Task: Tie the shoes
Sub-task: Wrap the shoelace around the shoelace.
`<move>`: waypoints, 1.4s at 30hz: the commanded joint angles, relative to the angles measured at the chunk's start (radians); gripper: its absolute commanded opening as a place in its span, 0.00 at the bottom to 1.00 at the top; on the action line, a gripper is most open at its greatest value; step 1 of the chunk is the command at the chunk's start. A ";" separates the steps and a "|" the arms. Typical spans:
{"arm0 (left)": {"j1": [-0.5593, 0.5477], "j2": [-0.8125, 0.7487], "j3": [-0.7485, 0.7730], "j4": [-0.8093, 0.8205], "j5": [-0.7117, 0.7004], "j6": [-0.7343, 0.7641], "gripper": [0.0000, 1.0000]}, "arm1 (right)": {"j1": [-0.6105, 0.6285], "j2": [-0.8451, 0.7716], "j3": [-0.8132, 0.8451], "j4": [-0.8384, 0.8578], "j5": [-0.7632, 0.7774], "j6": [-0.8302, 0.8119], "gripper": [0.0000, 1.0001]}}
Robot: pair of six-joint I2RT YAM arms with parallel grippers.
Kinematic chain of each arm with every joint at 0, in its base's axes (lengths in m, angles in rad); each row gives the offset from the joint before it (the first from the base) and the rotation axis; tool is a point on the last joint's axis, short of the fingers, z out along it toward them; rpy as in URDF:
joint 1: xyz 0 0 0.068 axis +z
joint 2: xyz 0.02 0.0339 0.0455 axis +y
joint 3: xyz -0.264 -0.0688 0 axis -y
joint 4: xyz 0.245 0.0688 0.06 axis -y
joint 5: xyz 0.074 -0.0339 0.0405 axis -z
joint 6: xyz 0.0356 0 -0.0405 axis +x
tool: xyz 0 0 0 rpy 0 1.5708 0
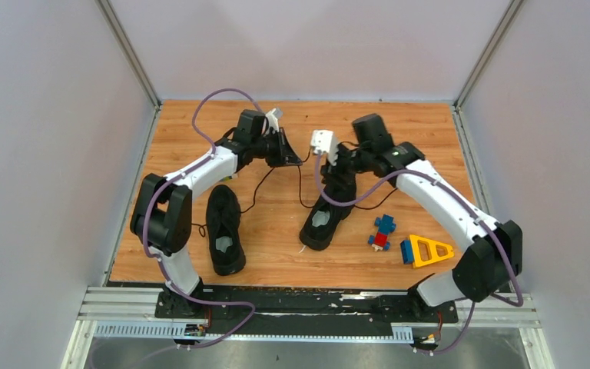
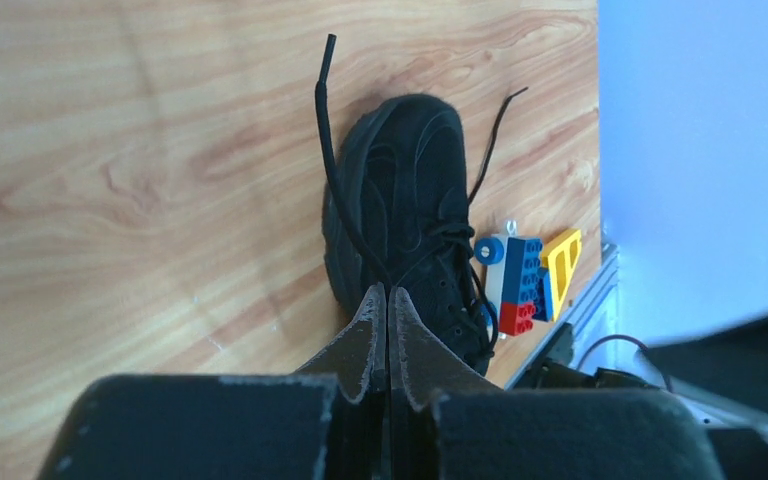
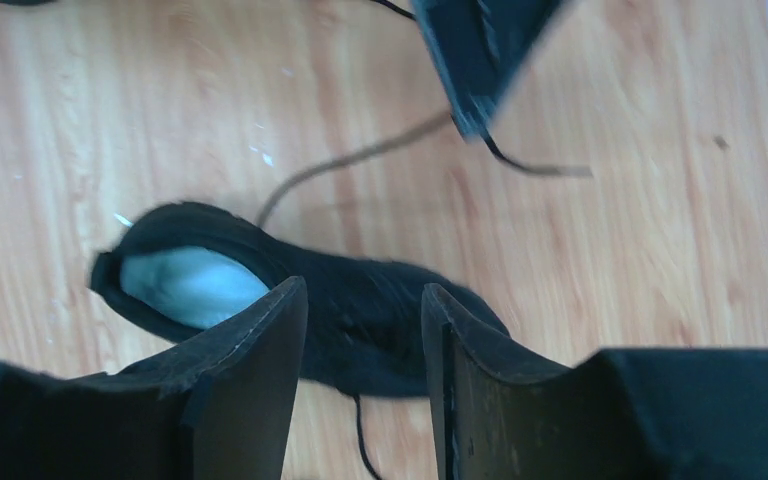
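Note:
Two black shoes lie on the wooden table: the left shoe (image 1: 224, 231) and the right shoe (image 1: 328, 211), both with pale insoles. My left gripper (image 1: 290, 154) is raised at the back centre and shut on a thin black lace (image 1: 300, 184) that runs down to the right shoe. In the left wrist view the lace (image 2: 332, 150) leaves the closed fingertips (image 2: 388, 290) in front of that shoe (image 2: 410, 200). My right gripper (image 1: 339, 161) is open above the right shoe's toe. Its jaws (image 3: 360, 290) stand apart over the shoe (image 3: 360, 300) and hold nothing.
A blue-red toy block (image 1: 383, 231) and a yellow-blue block (image 1: 426, 250) lie right of the right shoe. Another loose lace (image 1: 255, 192) trails between the shoes. Grey walls and metal posts enclose the table; the arm bases stand at the near edge.

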 commanded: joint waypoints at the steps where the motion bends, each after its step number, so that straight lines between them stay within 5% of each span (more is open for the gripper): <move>1: 0.020 -0.080 -0.075 0.032 0.010 -0.187 0.00 | 0.167 0.095 0.057 -0.041 0.050 -0.015 0.46; 15: 0.078 -0.125 -0.180 0.071 0.075 -0.420 0.00 | 0.427 0.219 0.061 -0.138 0.351 -0.110 0.45; 31: 0.107 -0.155 -0.221 0.091 0.093 -0.480 0.00 | 0.460 0.374 0.125 -0.106 0.456 -0.044 0.35; 40: 0.120 -0.171 -0.240 0.091 0.087 -0.444 0.00 | 0.462 0.326 0.154 -0.063 0.464 0.015 0.00; 41: 0.120 -0.174 -0.241 0.095 0.085 -0.427 0.03 | 0.460 0.302 0.151 -0.059 0.455 0.019 0.00; 42: 0.120 -0.175 -0.244 0.100 0.079 -0.391 0.16 | 0.457 0.279 0.146 -0.054 0.442 0.028 0.00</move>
